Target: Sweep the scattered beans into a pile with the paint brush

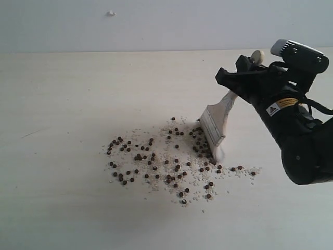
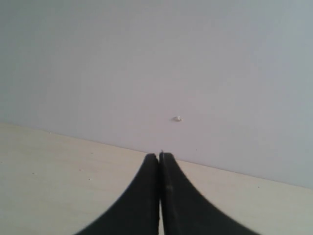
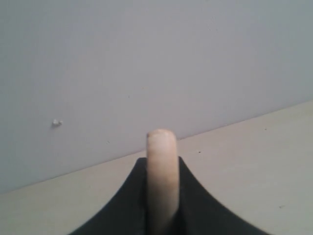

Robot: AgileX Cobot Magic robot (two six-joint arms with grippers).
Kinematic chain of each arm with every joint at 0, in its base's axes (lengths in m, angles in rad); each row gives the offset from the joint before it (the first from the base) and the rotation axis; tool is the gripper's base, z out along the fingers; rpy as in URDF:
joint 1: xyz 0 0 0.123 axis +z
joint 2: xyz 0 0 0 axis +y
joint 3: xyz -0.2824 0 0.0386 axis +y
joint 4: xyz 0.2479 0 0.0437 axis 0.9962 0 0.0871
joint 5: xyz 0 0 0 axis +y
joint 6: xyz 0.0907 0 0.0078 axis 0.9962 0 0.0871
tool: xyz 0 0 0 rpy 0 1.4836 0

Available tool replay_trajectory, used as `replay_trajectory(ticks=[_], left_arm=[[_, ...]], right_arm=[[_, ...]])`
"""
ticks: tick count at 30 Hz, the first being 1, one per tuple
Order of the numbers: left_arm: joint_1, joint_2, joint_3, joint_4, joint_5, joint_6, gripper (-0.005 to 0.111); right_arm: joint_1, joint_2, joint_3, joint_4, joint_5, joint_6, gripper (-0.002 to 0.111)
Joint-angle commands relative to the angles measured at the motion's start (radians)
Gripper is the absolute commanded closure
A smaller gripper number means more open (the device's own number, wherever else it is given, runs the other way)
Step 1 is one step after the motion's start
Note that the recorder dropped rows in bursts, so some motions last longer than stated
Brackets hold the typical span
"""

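Right fingers (image 3: 128,203) are clamped on the pale wooden handle of the paint brush (image 3: 161,181), one black finger on each flat side, and the handle's rounded end pokes out past their tips. In the exterior view those right fingers (image 1: 225,77) hold the paint brush (image 1: 216,122) at a slant. The handle end rises above and behind them. The silver ferrule and whitish bristles hang below them and away from the black arm (image 1: 296,140). The bristle tips touch the worktop (image 1: 62,104) right at the edge of the beans (image 1: 166,162).

The beans lie loose on the worktop below the right fingers. They fan out from the bristles on the side away from the arm, in a wide, thin scatter rather than a heap. A few sit on the arm's side of the bristles, just beside the tips. Tiny whitish grains (image 1: 156,179) are mixed all through them.

Left fingers (image 2: 142,200) are pressed together with nothing between them, only a hairline seam showing. They point over bare worktop toward the pale wall (image 2: 146,58), where a small white speck (image 2: 177,118) sits beyond their tips. No beans show near them. They do not appear in the exterior view, so how far they stand from the brush cannot be told.
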Motion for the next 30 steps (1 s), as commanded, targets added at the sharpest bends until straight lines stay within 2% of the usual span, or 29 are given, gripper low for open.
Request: replay_trajectory(ticks=[1, 5, 11, 14, 16, 19, 21, 30], left_arm=[[0.001, -0.005, 0.004, -0.008, -0.006, 0.003, 0.107], [0.001, -0.005, 0.004, -0.008, -0.006, 0.003, 0.107], [0.001, -0.005, 0.004, -0.008, -0.006, 0.003, 0.107], [0.001, -0.005, 0.004, -0.008, -0.006, 0.003, 0.107], [0.001, -0.005, 0.004, -0.008, -0.006, 0.003, 0.107], [0.001, -0.005, 0.004, -0.008, -0.006, 0.003, 0.107], [0.001, -0.005, 0.004, -0.008, -0.006, 0.003, 0.107], [0.001, -0.005, 0.004, -0.008, -0.006, 0.003, 0.107]], right_arm=[[0.004, -0.015, -0.008, 0.039, 0.011, -0.08, 0.108], [0.004, -0.061, -0.008, 0.057, 0.011, -0.191, 0.108], [0.004, -0.152, -0.008, 0.065, 0.011, -0.249, 0.108], [0.004, -0.237, -0.003, 0.137, 0.095, -0.346, 0.108], [0.004, -0.268, 0.022, 0.183, 0.103, -0.368, 0.108], [0.004, -0.322, 0.16, 0.198, 0.011, -0.325, 0.108], [0.004, -0.346, 0.228, 0.198, 0.011, -0.317, 0.108], [0.004, -0.406, 0.272, 0.213, 0.016, -0.45, 0.108]])
